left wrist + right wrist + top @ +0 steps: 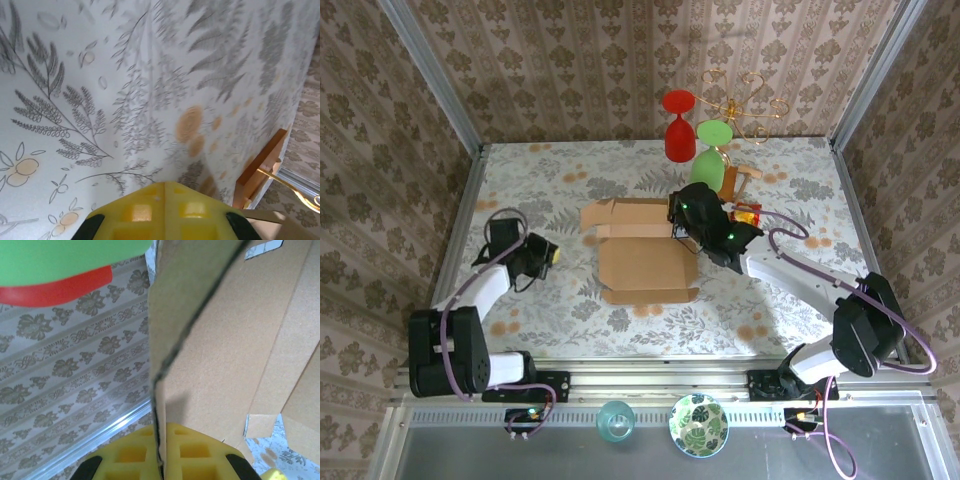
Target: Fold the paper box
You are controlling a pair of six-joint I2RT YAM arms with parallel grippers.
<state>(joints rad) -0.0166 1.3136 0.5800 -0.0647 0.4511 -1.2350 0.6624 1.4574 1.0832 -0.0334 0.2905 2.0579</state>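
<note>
Top external: the paper box (pixel 645 262) lies mid-table (pixel 570 310), a tan cardboard sheet only partly formed. Its back flaps are spread open toward the far wall and a flat panel lies toward the arms. The right gripper (pixel 678 224) sits at the box's right rear corner, touching the cardboard there. The left gripper (pixel 548 255) is off to the box's left, well apart from it, low over the floral cloth. Behind the box, near the far right, a gold wire stand with a wooden base (pixel 748 180) carries a red glass (pixel 678 128) and a green glass (pixel 712 152). A patterned bowl (pixel 698 425) and a small teal glass (pixel 615 421) stand on the near ledge between the arm bases.

Left wrist: the left gripper (pixel 165 186) has its yellow fingers (pixel 140 216) pressed together, tips meeting, nothing between them. Below it is bare floral cloth of the table (pixel 125 100). The stand (pixel 262 167) shows at the right edge, apart from the fingers. A tan sliver shows bottom right; cannot tell what it is.

Right wrist: the right gripper (pixel 160 435) is clamped on the paper box (pixel 235 350). A thin flap edge runs down between the yellow fingers (pixel 130 456), and both pads are tight against it. The pinched flap stands up on edge, and the rest of the cardboard spreads to the right with cut slots visible. The green glass (pixel 75 252) and red glass (pixel 55 290) are blurred at top left, over the patterned wall (pixel 75 370).
</note>
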